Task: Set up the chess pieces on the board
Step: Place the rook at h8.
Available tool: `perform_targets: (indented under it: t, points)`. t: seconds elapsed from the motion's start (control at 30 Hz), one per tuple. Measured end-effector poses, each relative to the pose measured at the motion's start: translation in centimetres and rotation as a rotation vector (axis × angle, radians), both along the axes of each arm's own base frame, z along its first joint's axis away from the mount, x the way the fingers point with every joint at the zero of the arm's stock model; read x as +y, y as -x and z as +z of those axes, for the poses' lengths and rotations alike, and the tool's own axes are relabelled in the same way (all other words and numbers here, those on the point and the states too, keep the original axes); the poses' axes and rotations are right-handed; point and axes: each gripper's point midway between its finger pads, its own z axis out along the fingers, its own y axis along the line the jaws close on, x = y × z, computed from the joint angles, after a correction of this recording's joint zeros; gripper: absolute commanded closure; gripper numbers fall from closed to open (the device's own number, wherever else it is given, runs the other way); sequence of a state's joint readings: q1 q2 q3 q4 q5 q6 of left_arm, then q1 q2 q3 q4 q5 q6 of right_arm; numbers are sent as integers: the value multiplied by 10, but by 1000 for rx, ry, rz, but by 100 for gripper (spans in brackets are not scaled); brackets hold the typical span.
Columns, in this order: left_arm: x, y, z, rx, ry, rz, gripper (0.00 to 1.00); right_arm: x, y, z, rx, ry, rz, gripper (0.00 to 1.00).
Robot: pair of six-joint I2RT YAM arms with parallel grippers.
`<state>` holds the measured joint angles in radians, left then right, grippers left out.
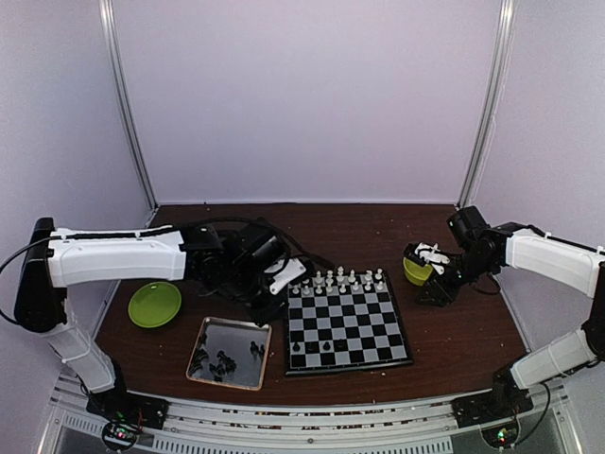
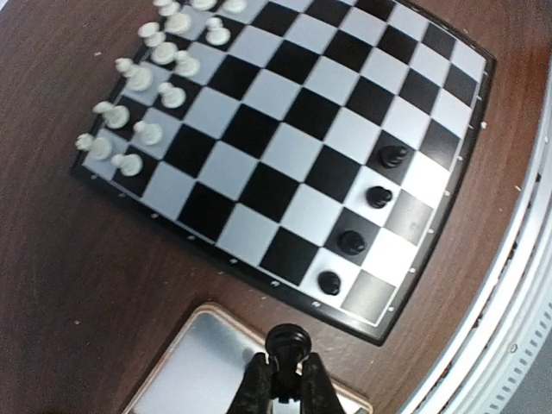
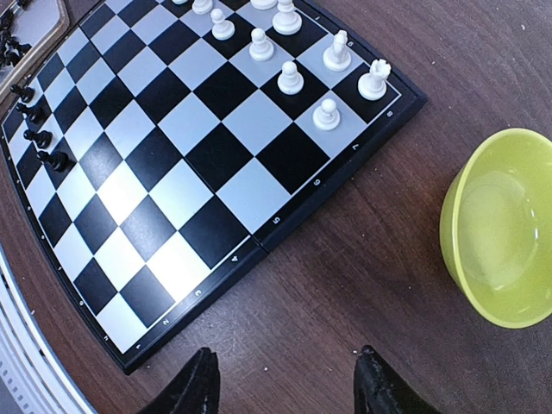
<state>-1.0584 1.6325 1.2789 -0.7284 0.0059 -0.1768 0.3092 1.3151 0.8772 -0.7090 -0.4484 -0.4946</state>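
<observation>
Picture edges are cutting off the bowl [image 3: 504,233] and the tray [image 2: 198,362]. The left fingers [image 2: 257,390] are hiding the top of the black piece [image 2: 287,342]. From above, the tray's loose pieces [image 1: 222,360] are showing too small to identify.

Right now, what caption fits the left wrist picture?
Left gripper shut on a black chess piece, metal tray and part-set board beyond.

The counter [image 3: 362,259] looks like dark, matt wood grain. The chessboard [image 3: 198,172] is smooth and glossy, as are its black chess pieces [image 2: 351,241]. The tray [image 2: 198,366] is mirror-shiny metal; the lime bowl [image 3: 509,233] glossy plastic.
</observation>
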Motion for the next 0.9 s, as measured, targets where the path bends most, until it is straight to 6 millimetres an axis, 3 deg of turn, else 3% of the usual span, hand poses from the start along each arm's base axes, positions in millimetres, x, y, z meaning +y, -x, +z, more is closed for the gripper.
perform_targets:
  t: [0.13,0.3,0.9]
  points:
    - [-18,27,-30,47,-66,-103,100,0,0,0,1,0,1,47]
    - [-19,53,-67,107,-172,-170,100,0,0,0,1,0,1,47]
    - [-27,54,-82,107,-219,-175,100,0,1,0,2,1,1,47]
